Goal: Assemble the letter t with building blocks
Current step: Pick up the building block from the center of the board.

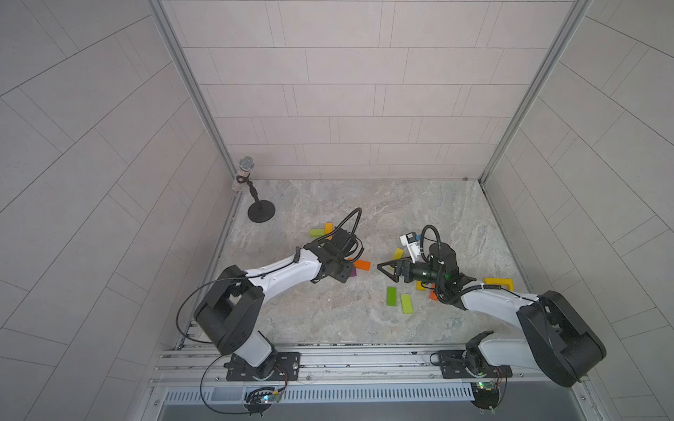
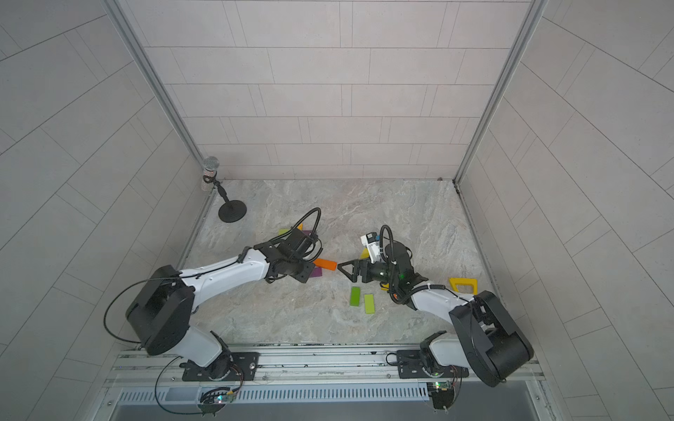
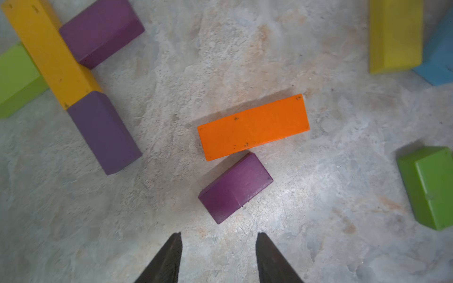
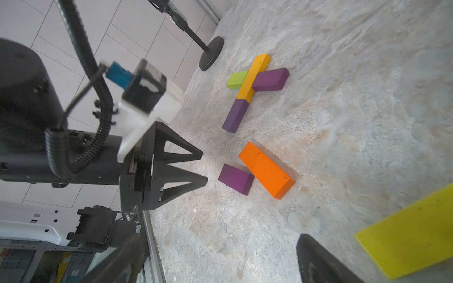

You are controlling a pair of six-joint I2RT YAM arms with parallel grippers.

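right now the left gripper [image 3: 220, 245] hangs low over the table [image 3: 318, 220], its jaws partly parted with nothing between them. the right wrist view shows the same bare gap.

just ahead of its fingertips lies the short purple block [image 3: 235, 188], slanted to the jaws. 1 of its corners touches the long side of the orange block [image 3: 253, 127].

further off sits a cross of 4 blocks. the amber block [image 3: 49, 54] lies end to end with the purple stem block [image 3: 103, 132], and the lime block [image 3: 17, 78] and the purple arm block [image 3: 100, 29] butt against its 2 sides. that already reads as a t, so i judge the work to be late on. the loose pieces may be spare or meant to lengthen it.

the right gripper [image 4: 219, 239] stands spread wide and empty, off to the side near a yellow block [image 4: 404, 235], facing the left one.

the blocks look like painted wood, so probably stiff, light and smooth-faced, and unlikely to crush or bend. the short purple block is best taken across its narrow width at mid length, with the jaws turned square to its long sides. a skewed pinch would likely spin it on the smooth paint or shove the orange block out of place.
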